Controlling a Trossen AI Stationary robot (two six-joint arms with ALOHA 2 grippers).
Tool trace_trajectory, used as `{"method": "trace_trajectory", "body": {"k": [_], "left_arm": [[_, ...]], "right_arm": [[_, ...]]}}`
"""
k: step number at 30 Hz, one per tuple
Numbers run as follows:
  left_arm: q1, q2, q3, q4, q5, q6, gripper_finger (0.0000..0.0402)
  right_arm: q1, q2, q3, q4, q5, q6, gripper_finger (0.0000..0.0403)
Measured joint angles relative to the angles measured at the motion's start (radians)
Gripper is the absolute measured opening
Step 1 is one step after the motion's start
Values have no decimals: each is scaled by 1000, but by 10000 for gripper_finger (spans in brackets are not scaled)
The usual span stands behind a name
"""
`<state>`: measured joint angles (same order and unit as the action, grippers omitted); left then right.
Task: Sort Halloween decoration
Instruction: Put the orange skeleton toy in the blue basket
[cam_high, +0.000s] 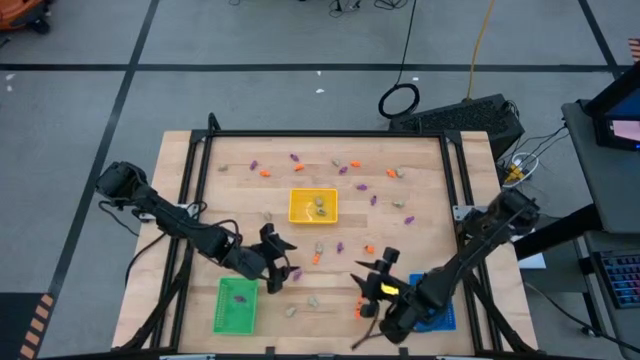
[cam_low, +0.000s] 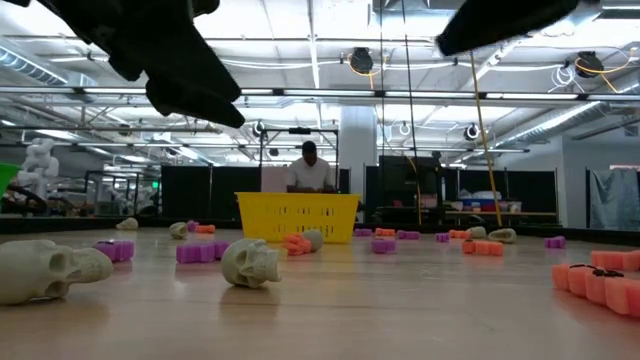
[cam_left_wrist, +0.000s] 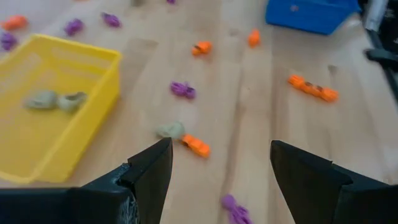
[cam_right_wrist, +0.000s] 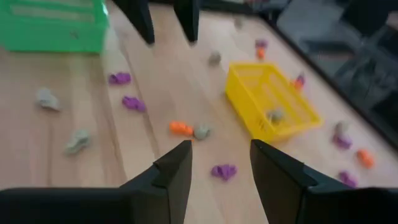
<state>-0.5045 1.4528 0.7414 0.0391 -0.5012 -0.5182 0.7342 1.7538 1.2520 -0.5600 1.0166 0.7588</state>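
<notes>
Small orange, purple and beige Halloween trinkets (cam_high: 344, 170) lie scattered across the wooden table. Two beige ones (cam_left_wrist: 56, 101) rest in the yellow tray (cam_high: 300, 215). A purple one (cam_high: 238, 297) lies in the green tray (cam_high: 225, 318). My left gripper (cam_high: 285, 265) hovers open right of the green tray, above a purple trinket (cam_left_wrist: 235, 208). My right gripper (cam_high: 362, 283) hovers open left of the blue tray (cam_high: 442, 318), facing the left gripper, with another purple trinket (cam_right_wrist: 224, 170) on the table beyond its fingers. Neither gripper holds anything.
A black frame (cam_high: 330, 134) borders the table. My right arm covers most of the blue tray. Two beige skulls (cam_low: 250, 262) lie near the front edge. An orange trinket (cam_high: 358, 308) lies beside my right gripper. A person (cam_low: 310, 170) stands in the room beyond the table.
</notes>
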Motion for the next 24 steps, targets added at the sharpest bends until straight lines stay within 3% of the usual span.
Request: {"method": "trace_trajectory", "body": {"k": [9,18,24], "left_arm": [[-2,11,0,11,-45,-27,270],[-8,81,0,11,-53,-27,270],[-8,117,0,8,-51,-27,270]], "right_arm": [[-204,0,-69,-10,-310,119,148],[-311,0,-149,-118,-497,158,162],[-311,0,-182,-123,-523,171,202]]}}
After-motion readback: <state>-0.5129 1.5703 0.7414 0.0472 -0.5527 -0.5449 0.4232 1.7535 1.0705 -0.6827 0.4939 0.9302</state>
